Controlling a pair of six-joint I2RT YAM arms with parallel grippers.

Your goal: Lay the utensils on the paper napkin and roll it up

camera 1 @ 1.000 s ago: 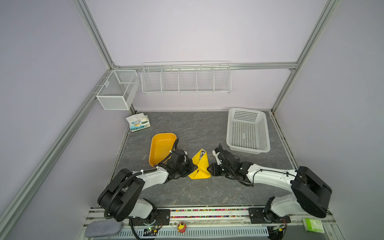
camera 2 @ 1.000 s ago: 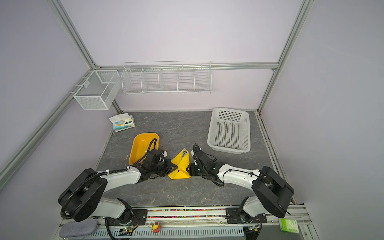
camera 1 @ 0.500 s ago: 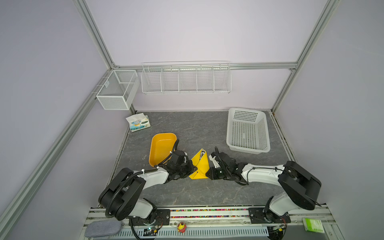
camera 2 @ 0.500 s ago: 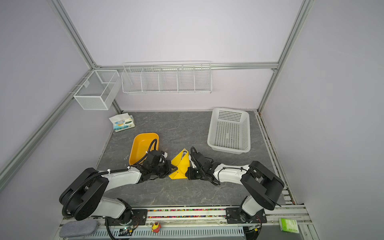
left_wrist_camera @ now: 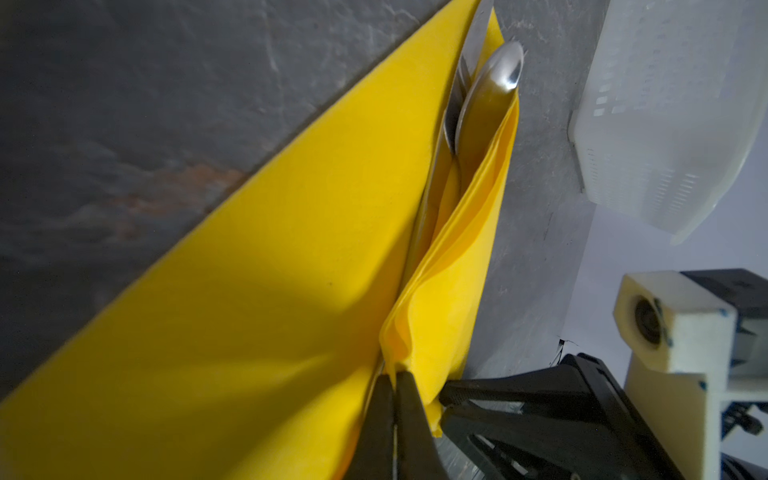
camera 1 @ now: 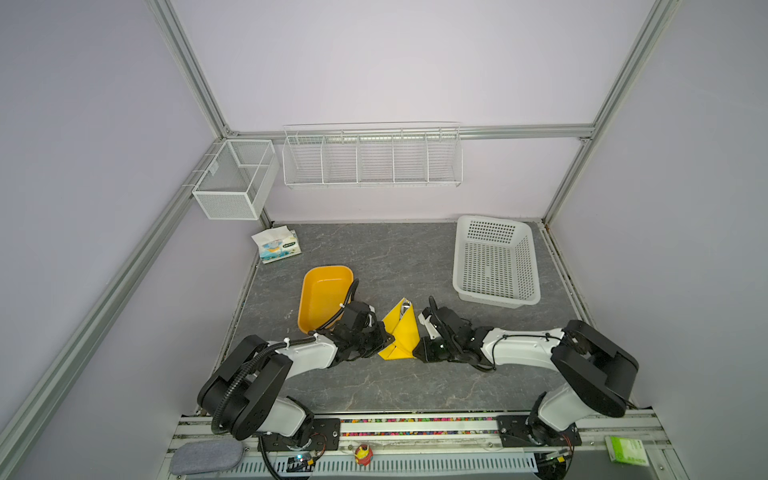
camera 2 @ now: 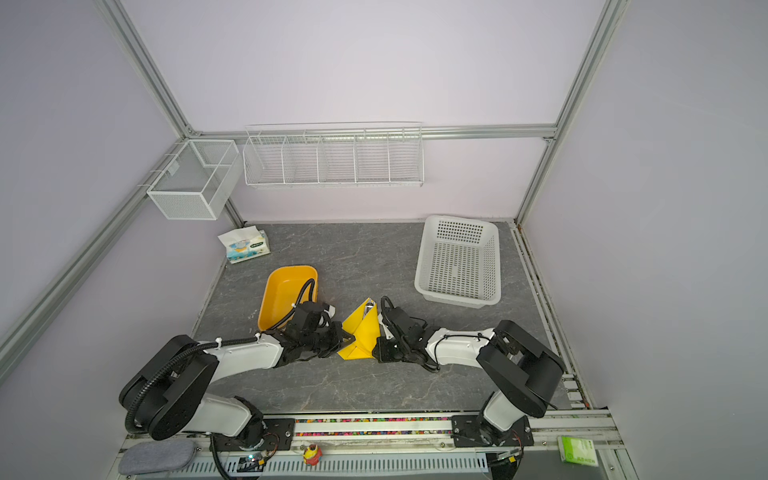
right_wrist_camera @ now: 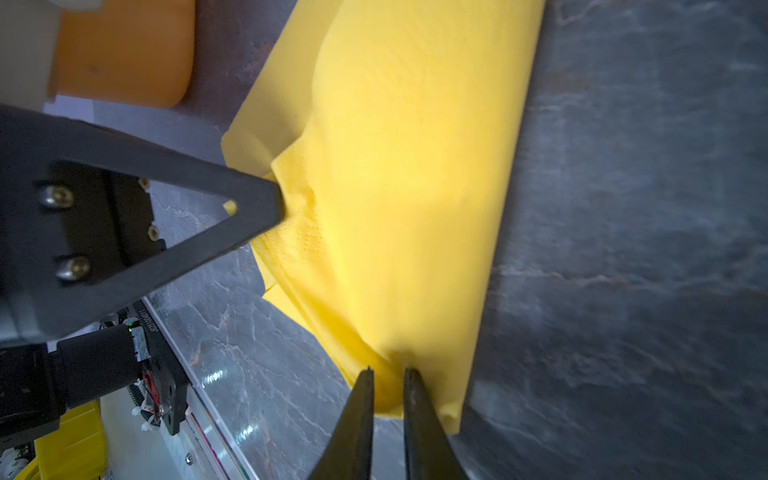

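The paper napkin (camera 1: pixel 402 332) (camera 2: pixel 362 330) lies folded over on the grey table between my two arms. The utensils (left_wrist_camera: pixel 494 83) lie inside the fold; a silver spoon bowl and a second silver piece beside it poke out at the far end (camera 1: pixel 406 304). My left gripper (left_wrist_camera: pixel 395 374) (camera 1: pixel 384 338) is shut on the napkin's folded edge near its near end. From the other side, my right gripper (right_wrist_camera: pixel 388 372) (camera 1: pixel 417 353) has its jaws pinched narrowly on the rolled napkin's (right_wrist_camera: pixel 415 187) near end. The utensils' handles are hidden in the paper.
An orange-yellow tray (camera 1: pixel 322 291) sits just behind my left arm. A white slotted basket (camera 1: pixel 494 262) stands at the back right, a tissue pack (camera 1: pixel 276 245) at the back left corner. Wire racks (camera 1: pixel 372 160) hang on the back wall.
My right gripper has come in closer to the napkin's near end and narrowed its jaws onto the paper. The left gripper has kept its hold in place.
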